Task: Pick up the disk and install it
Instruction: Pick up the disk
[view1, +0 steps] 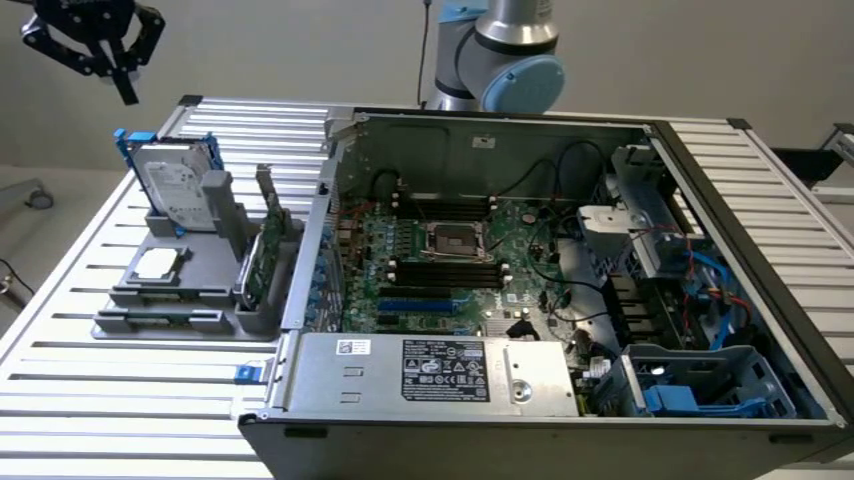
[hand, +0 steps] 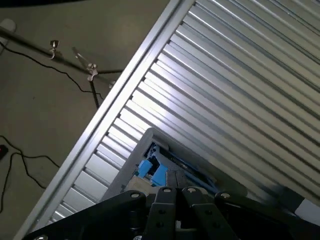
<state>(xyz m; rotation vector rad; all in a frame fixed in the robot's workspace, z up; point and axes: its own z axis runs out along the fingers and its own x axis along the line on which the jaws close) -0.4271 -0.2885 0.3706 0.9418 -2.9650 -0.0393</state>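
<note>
We are hovering our black gripper (view1: 123, 85) with its jaws pressed together, holding nothing. The disk (view1: 178, 185) is a flat silver-grey hard drive with a white label, framed in blue plastic. It is standing upright well below the jaws in a grey plastic rack (view1: 174, 295) on the ribbed aluminium table (view1: 80, 400).

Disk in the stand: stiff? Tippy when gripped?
Probably rigid: the disk looks like a metal slab in a blue carrier. Likely dense for its size. Upright in the grey stand, a sideways push might tilt it.
</note>
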